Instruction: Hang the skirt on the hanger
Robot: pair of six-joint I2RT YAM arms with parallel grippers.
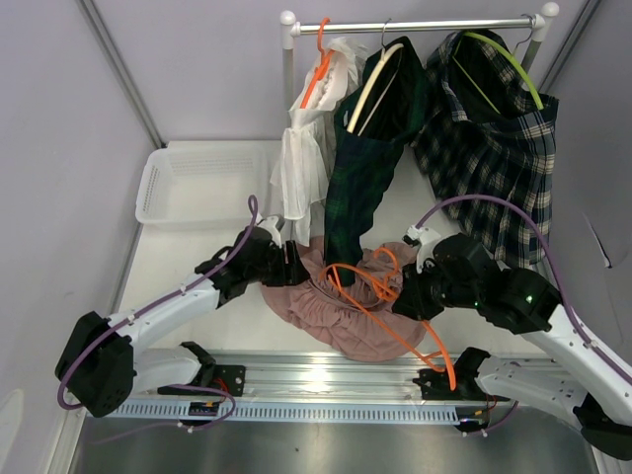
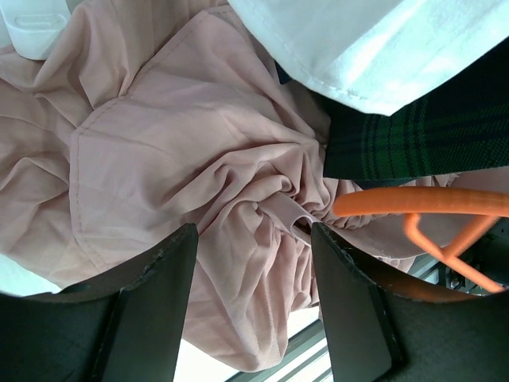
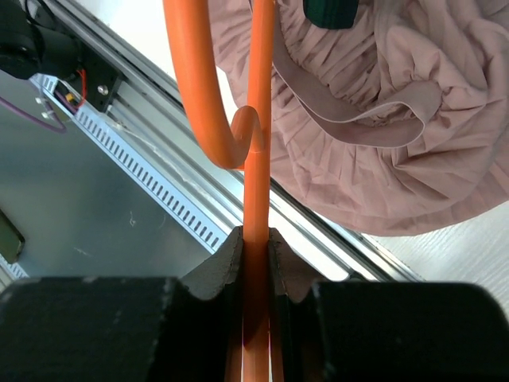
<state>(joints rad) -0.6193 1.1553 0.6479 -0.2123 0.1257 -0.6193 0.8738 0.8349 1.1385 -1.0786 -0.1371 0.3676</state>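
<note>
The right gripper's fingers (image 3: 238, 259) are pressed together on a straight orange bar of the hanger (image 3: 256, 159), gripping it just below the point where a curved orange piece branches off. From that grip the hanger's long axis runs slantwise. One end reaches in over the middle of the pink skirt (image 1: 336, 316), and the other points away from the skirt toward the near right, ending over the metal rail (image 1: 326, 370) along the skirt's near side.

The skirt is a crumpled heap between the two grippers. It spreads wider from side to side than front to back, its near hem laps onto the metal rail, and its elastic waistband (image 3: 358, 119) shows on top of the folds.

The left gripper (image 2: 250, 302) is at the skirt's left edge, its fingers well apart with nothing between them. It hangs just over the gathered cloth, and whether it touches the cloth is unclear.

A dark green tartan garment (image 1: 370, 168) and a white garment (image 1: 306, 158) hang down onto the skirt's far side. A white basket (image 1: 188, 188) sits to the skirt's far left.
</note>
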